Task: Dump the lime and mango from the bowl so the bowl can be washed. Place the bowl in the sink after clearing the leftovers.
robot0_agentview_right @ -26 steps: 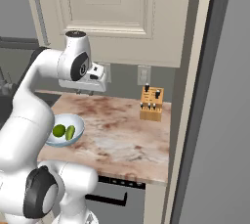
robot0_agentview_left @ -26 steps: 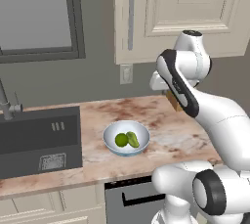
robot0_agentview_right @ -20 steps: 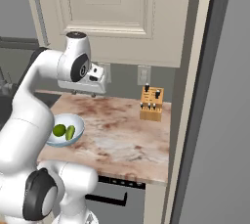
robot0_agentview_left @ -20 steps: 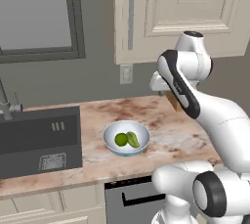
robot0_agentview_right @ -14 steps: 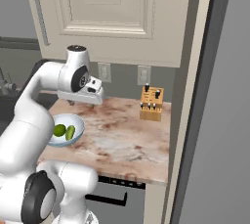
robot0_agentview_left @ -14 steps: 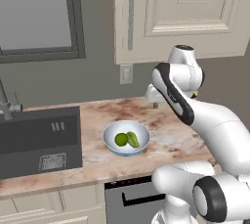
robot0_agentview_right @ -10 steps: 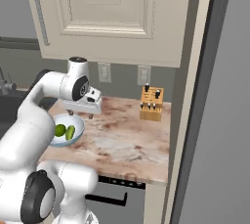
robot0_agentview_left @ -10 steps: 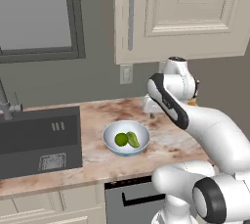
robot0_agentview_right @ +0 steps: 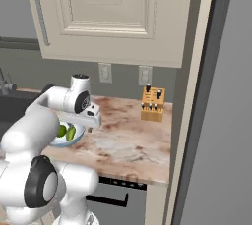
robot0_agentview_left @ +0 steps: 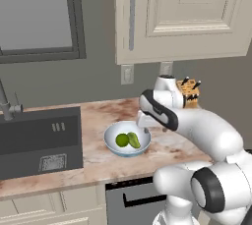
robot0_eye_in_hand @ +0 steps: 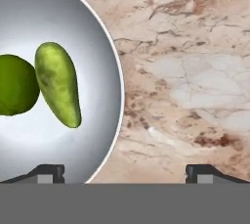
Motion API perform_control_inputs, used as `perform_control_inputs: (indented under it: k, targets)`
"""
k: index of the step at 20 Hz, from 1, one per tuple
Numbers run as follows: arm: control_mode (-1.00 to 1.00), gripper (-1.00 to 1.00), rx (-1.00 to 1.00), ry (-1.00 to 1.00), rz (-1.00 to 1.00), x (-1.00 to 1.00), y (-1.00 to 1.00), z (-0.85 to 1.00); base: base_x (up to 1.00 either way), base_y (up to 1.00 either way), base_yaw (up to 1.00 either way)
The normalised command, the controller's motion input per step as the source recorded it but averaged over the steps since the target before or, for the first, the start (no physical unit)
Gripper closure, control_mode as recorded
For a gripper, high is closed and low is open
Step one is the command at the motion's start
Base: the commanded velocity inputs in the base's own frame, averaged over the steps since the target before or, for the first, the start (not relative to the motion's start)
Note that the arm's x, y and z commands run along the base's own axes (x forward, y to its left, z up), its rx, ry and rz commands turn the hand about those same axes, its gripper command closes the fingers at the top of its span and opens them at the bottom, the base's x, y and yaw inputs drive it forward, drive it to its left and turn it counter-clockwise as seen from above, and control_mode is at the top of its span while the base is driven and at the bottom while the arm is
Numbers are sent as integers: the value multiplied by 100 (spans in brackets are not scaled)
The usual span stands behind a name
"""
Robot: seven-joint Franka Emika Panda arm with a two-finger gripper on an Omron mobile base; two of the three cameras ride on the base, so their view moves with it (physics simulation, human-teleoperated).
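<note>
Landmark taken: the bowl [robot0_agentview_left: 127, 139], which sat on the marble counter [robot0_agentview_left: 98, 162], right of the sink [robot0_agentview_left: 40, 141] and well apart from it.

Left to right from the sink: basin with faucet [robot0_agentview_left: 7, 107], a strip of bare counter, then the bowl, then the gripper [robot0_agentview_left: 143, 120] hanging over the bowl's right rim, then a knife block [robot0_agentview_left: 188, 95] well to the right of the bowl, against the wall.

In the hand view the fingers [robot0_eye_in_hand: 48, 173] stood spread wide and pinched nothing. The bowl's rim passed between the two tips, one tip over the bowl's inside, the other over bare counter beyond the rim.

Inside the bowl, the lime [robot0_eye_in_hand: 16, 84] lay on the side away from the gripper and the mango [robot0_eye_in_hand: 59, 89] just beside it, nearer the rim; the two looked to be touching.

Step in hand, as I judged it: coming down for a pinch on the rim. To do it well, lower straight so one finger lands inside the wall and the other outside, clear of the mango. Close firmly; a shallow wall gives little to grip. Tip slowly over the counter, since round fruit will roll.

Counts:
- bowls: one
- limes: one
- mangoes: one
- sinks: one
- knife blocks: one
- wall outlets behind the bowl: two
</note>
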Motion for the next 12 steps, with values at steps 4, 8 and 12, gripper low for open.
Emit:
perform_control_inputs:
  k: [4, 8, 12]
  targets:
    - [-100, -100, 1, 5, 0, 42, 13, -39, 0, 0, 0]
    - [-100, -100, 0, 0, 0, 35, 13, -33, 0, 0, 0]
    - [-100, -100, 0, 0, 0, 29, 17, -44, 0, 0, 0]
